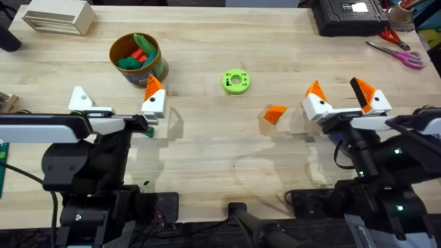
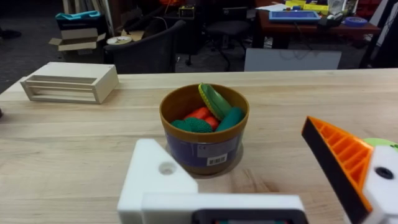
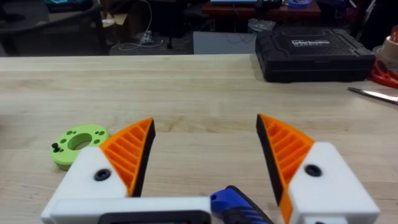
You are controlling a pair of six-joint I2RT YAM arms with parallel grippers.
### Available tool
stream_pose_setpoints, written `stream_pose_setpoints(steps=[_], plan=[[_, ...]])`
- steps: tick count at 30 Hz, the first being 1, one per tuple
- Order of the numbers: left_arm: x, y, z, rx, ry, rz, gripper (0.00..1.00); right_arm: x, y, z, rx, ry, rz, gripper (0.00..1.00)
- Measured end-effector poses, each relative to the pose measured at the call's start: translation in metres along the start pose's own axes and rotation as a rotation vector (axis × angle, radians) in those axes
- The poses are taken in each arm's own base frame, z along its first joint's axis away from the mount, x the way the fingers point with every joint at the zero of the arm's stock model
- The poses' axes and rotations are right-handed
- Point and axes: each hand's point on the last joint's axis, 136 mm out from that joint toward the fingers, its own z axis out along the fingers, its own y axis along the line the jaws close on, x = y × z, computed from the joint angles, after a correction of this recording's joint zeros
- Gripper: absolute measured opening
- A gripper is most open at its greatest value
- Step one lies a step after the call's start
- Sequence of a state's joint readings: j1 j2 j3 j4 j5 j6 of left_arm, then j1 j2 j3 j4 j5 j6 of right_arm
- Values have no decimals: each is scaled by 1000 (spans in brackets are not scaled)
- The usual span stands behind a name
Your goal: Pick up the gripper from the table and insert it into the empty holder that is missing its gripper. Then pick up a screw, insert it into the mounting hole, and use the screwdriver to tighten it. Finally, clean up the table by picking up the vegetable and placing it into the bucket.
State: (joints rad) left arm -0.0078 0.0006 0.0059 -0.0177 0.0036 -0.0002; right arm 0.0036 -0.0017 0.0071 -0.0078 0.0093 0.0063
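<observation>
Lying on the bare wood between the two arms is the small loose orange plastic wedge gripper, just beside the right arm's white fingers and touching nothing. One such loose wedge is in sight.

The left gripper has its two white blocky fingers spread wide with nothing between them. One finger wears an orange ribbed tip. The other is the empty holder, a plain white plastic mount with a round hole and no tip. Straight in front of these fingers stands the small round bucket with a yellow-orange rim and brown side with a dark blue-purple label. It holds several toy pieces: red ones, dark green ones and one green-and-yellow one. I cannot tell which of the dark green pieces is the vegetable, since they are piled together.

The right gripper is spread open too, and both of its white fingers carry orange ribbed tips, so that makes three tips on fingers in all. A blue rounded thing pokes up between its fingers near the wrist; it may be the blue pen-shaped screwdriver, but most of it is hidden.

One flat bright green plastic ring sits in the middle of the light wooden table, well apart from the bucket. One pale wooden slatted box rests at the far left corner. One black plastic case sits at the far right, with pink-handled scissors near it.
</observation>
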Motion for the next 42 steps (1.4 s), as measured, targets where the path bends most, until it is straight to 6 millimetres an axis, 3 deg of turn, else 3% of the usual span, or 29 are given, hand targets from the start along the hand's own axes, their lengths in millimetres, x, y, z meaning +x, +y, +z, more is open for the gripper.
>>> stream_pose_setpoints(steps=[10,11,14,16,20,22,24,26,35,42], plan=[[0,0,0,1,1,0,990,-1,0,0,1,-4,0,952],[10,0,-1,3,58,0,989,-13,-1,0,4,-51,4,952],[20,1,-12,-5,190,-4,989,-8,-1,-5,5,23,9,952],[10,4,-25,-25,263,-14,989,-10,-1,-12,6,96,12,953],[-27,13,-50,-79,381,-18,989,-45,-1,-32,10,185,5,952],[-46,14,-53,-89,431,-26,989,-61,-1,-40,12,232,-4,953],[-51,12,-52,-85,506,-32,989,-73,-1,-45,12,275,-10,954],[-42,10,-47,-75,623,-36,989,-79,-1,-46,12,311,-13,953],[47,-2,-26,-23,1115,-66,989,-77,-1,-43,10,354,-20,952],[84,-17,-28,41,1308,-123,957,-77,-1,-43,9,354,-23,953]])
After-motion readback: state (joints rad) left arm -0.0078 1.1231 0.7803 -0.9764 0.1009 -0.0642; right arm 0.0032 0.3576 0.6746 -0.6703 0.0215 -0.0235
